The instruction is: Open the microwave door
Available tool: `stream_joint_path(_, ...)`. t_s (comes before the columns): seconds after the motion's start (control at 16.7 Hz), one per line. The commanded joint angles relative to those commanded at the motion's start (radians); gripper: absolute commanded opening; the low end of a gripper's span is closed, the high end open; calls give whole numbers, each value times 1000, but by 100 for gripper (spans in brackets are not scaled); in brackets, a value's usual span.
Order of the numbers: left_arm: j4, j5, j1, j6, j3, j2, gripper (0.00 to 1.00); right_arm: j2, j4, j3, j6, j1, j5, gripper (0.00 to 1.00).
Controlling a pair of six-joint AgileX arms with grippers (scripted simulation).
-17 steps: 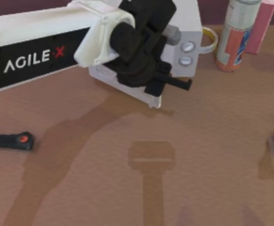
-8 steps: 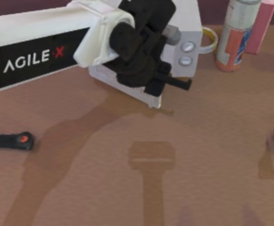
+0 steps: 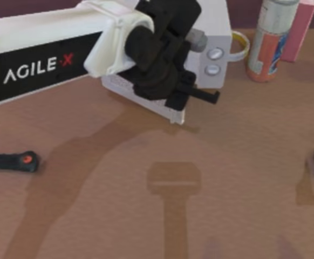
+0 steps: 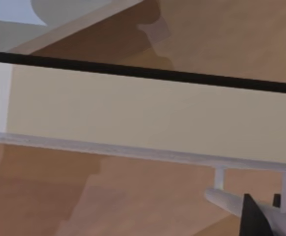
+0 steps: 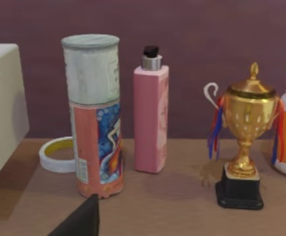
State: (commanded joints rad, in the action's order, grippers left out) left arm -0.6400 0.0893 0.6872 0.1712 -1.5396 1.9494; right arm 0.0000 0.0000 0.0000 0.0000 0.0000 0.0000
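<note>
Left AgileX arm at the boxy white microwave [image 3: 216,24] by the table's far edge.

The left gripper [image 3: 192,96] hangs over the free edge of the flat white microwave door [image 3: 162,108], which stands slightly swung out from the box toward the middle of the brown wooden table [image 3: 243,162]. Its black fingers [image 3: 205,96] lie by the slim white handle [image 4: 231,201], but I cannot tell whether they clench it. Two round silver knobs [image 3: 214,54] face the table's near side. The tall silver-orange can [image 5: 95,118] stands right of the microwave, near a white tape ring [image 5: 59,155] and a pink bottle [image 5: 152,118]. The right gripper [image 5: 79,221] is parked; only a dark tip shows.
</note>
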Motion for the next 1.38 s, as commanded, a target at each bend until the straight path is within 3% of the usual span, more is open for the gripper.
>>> stream_joint_path(0.36, 25, -36, -27, -82, 67, -50, 0, 0, 0, 0, 0, 0, 0, 100)
stream_joint_path(1.38, 25, -36, -27, -82, 67, -50, 0, 0, 0, 0, 0, 0, 0, 100)
